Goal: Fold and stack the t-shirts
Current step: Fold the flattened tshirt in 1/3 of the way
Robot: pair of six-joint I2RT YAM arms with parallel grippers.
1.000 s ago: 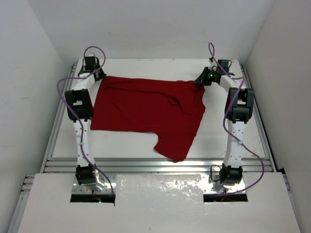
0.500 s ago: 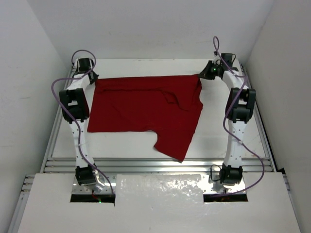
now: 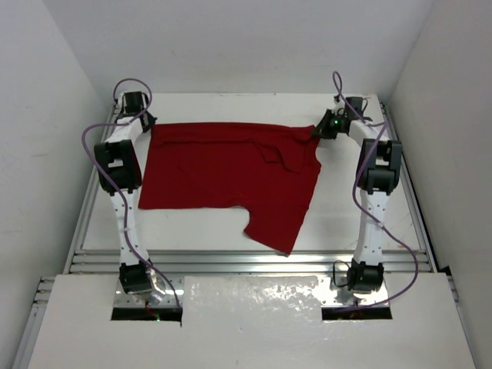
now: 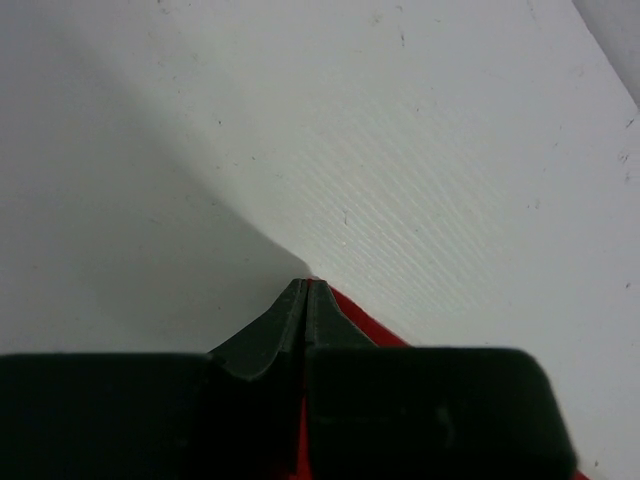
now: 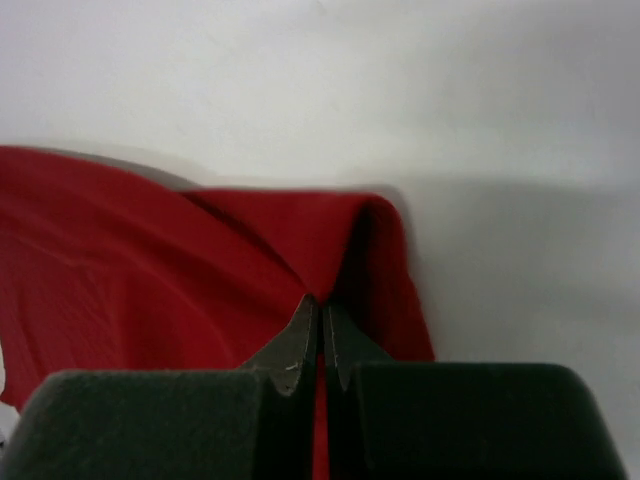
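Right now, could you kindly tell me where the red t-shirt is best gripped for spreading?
By its two far corners, one from each outer side: the t-shirt has a straight far edge between them, and the left hand and right hand are each shut on one.

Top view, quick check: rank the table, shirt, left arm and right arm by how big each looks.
1. Table
2. Shirt
3. Left arm and right arm: they look alike, so I won't rank them.
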